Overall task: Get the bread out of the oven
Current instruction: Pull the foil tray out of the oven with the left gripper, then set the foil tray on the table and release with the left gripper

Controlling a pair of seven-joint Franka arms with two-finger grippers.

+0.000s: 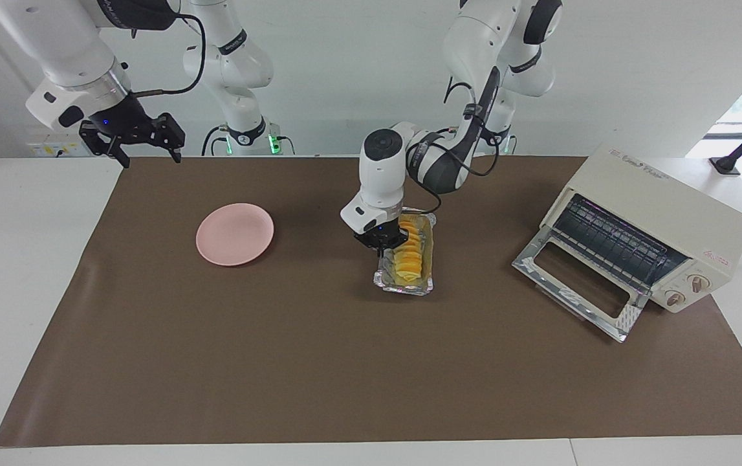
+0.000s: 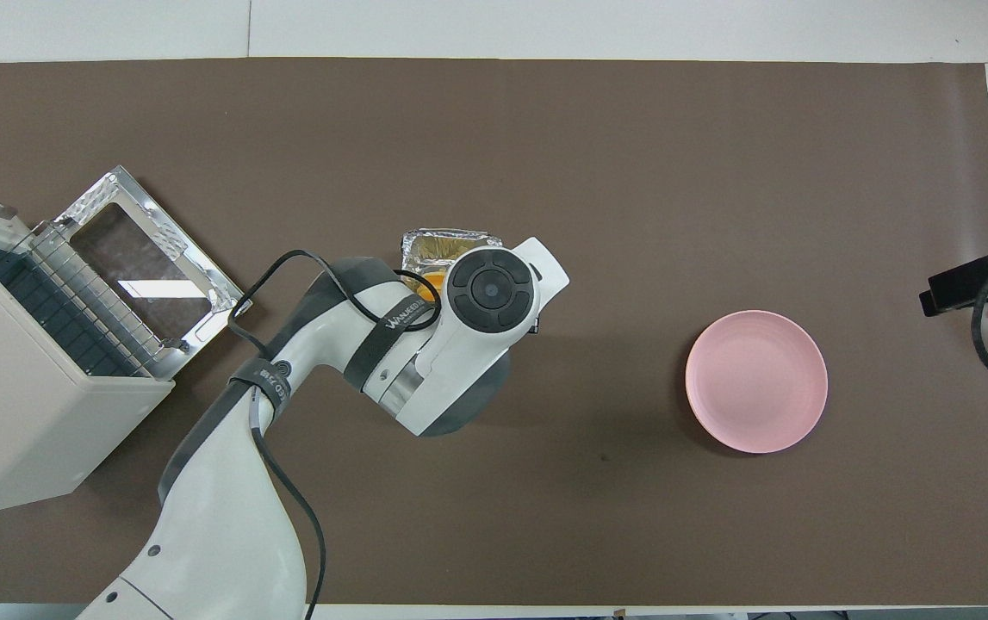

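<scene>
You see the left gripper (image 1: 383,246) pinching the rim of the foil tray (image 1: 405,282) over the middle of the brown mat (image 1: 345,362), between the oven (image 1: 658,226) and the pink plate (image 1: 235,233). The bread (image 1: 407,255) lies in that tray, out of the oven. The oven stands at the left arm's end of the table with its door (image 1: 574,291) folded down. The right gripper (image 1: 144,150) waits with fingers spread over the middle of the mat's short edge, well apart from the plate.

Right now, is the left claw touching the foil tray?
Touching. The facing view shows the left claw shut on the rim of the foil tray, which holds the bread.
</scene>
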